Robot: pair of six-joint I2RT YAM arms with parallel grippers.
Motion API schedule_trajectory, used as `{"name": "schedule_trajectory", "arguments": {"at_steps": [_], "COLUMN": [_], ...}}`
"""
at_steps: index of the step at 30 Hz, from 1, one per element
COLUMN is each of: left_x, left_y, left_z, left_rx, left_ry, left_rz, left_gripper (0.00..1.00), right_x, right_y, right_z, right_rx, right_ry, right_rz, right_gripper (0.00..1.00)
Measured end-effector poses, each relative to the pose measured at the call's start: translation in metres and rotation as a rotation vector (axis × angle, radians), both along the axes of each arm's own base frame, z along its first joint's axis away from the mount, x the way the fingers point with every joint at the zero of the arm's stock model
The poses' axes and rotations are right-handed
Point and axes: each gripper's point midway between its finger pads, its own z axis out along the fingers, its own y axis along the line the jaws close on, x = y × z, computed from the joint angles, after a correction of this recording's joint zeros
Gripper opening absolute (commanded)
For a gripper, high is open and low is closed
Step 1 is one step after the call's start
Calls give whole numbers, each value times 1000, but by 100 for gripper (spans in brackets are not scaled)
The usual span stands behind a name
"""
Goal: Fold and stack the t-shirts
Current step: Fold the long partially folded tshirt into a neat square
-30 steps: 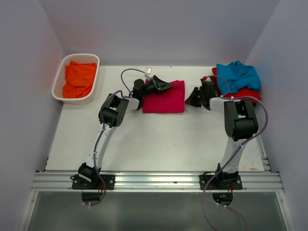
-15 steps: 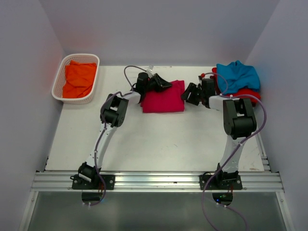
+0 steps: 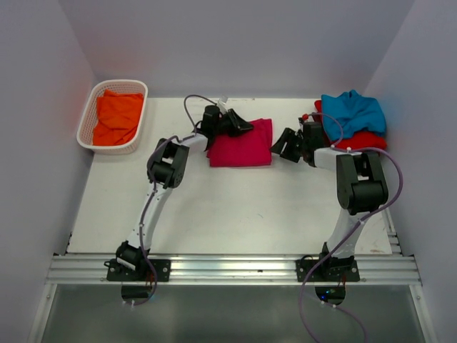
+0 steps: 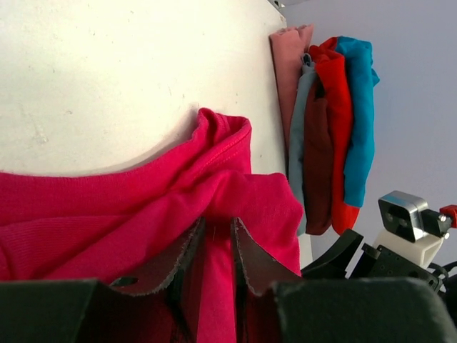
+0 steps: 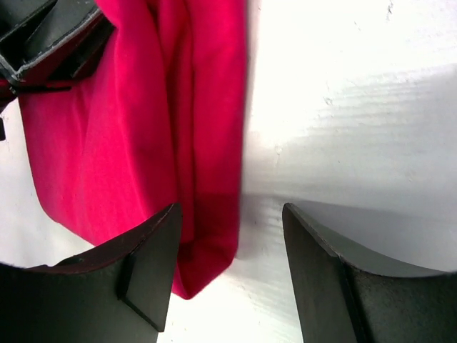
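A folded crimson-pink t-shirt (image 3: 240,145) lies flat at the back middle of the table. My left gripper (image 3: 243,126) rests on its far left edge. In the left wrist view the jaws stand narrow with a raised fold of the pink cloth (image 4: 235,193) pinched between the fingers (image 4: 251,251). My right gripper (image 3: 283,146) stands open just right of the shirt. The shirt's right corner (image 5: 207,236) lies on the table between its fingers (image 5: 153,257), not held. A loose pile holds a teal-blue shirt (image 3: 353,111) over a red one (image 3: 363,140).
A white lattice basket (image 3: 87,118) at the back left holds an orange shirt (image 3: 116,118). In the left wrist view a maroon shirt (image 4: 318,164) shows inside the pile against the right wall. Walls close in on the left, the back and the right.
My right gripper has opened and let go of the pink shirt's right edge. The left gripper's jaws have narrowed on the cloth, and it has shifted slightly towards the back.
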Motion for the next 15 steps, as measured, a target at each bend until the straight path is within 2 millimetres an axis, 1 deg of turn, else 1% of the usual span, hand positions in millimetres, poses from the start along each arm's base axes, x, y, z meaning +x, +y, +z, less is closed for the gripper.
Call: {"name": "schedule_trajectory", "arguments": {"at_steps": [2,4,8,10,12,15], "left_x": [-7,-21,-64,-88,-109,-136], "left_y": [5,13,36,46,53,60], "left_z": [-2,-4,-9,-11,-12,-13], "left_rx": [24,48,82,90,96,109], "left_ry": [3,11,53,71,84,90], "left_rz": [-1,0,-1,-10,-18,-34], "left_gripper": [23,22,20,18,16,15], "right_x": [-3,-4,-15,-25,-41,-65], "right_y": [-2,-1,4,7,12,22], "right_z": [2,2,3,6,11,26], "right_rx": [7,15,43,65,87,110], "right_ry": [7,9,22,26,30,14], "right_rz": [1,9,36,53,72,112], "right_gripper": [63,64,66,67,68,70]}}
